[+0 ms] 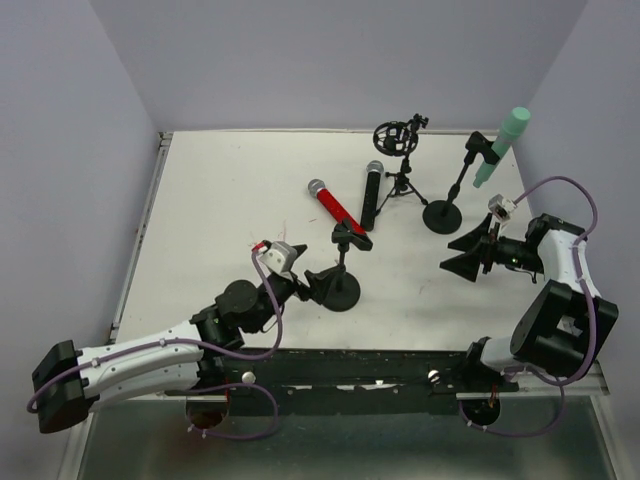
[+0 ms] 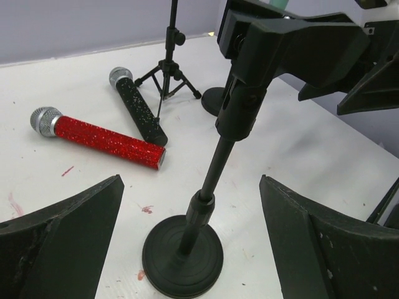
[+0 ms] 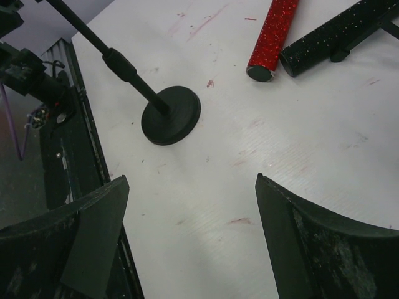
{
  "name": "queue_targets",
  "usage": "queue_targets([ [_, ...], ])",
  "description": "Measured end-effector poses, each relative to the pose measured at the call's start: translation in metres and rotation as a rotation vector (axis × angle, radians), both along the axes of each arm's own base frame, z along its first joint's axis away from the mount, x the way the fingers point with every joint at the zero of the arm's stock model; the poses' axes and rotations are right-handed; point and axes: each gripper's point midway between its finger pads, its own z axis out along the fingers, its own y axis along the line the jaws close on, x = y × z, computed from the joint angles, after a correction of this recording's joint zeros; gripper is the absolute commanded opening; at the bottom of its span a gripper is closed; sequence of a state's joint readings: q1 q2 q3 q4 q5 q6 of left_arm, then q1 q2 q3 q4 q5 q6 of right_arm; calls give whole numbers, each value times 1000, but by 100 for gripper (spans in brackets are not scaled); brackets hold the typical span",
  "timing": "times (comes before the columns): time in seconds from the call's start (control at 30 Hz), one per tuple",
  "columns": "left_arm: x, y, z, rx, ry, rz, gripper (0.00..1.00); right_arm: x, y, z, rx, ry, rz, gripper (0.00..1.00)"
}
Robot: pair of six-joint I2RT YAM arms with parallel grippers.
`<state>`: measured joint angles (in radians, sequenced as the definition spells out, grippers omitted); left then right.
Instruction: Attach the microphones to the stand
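no legible text or labels

White table (image 1: 230, 200), red microphone (image 1: 335, 205), black microphone (image 1: 370, 197), three stands (image 1: 342, 291)

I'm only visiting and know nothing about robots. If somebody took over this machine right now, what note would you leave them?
Left gripper: open, empty, pointed at the near stand.
Right gripper: open, empty, over bare table.
Done: mint-green microphone sits in the clip of the far-right stand.
Left to do: red microphone and black microphone lie side by side on the table. The near stand's clip and the tripod stand hold nothing.
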<state>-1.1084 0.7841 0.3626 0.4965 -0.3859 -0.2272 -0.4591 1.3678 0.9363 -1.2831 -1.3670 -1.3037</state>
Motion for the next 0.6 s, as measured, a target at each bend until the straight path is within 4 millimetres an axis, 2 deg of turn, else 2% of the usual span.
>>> queue_targets([
  [0.2, -10, 9, 17, 24, -74, -41, 98, -2, -1, -4, -31, -31, 21, 91],
  [0.37, -18, 12, 29, 47, -121, -132, 98, -7, 0, 1, -64, -58, 24, 91],
  [0.6, -17, 23, 55, 54, -162, -225, 98, -15, 1, 5, -133, -101, -11, 91],
])
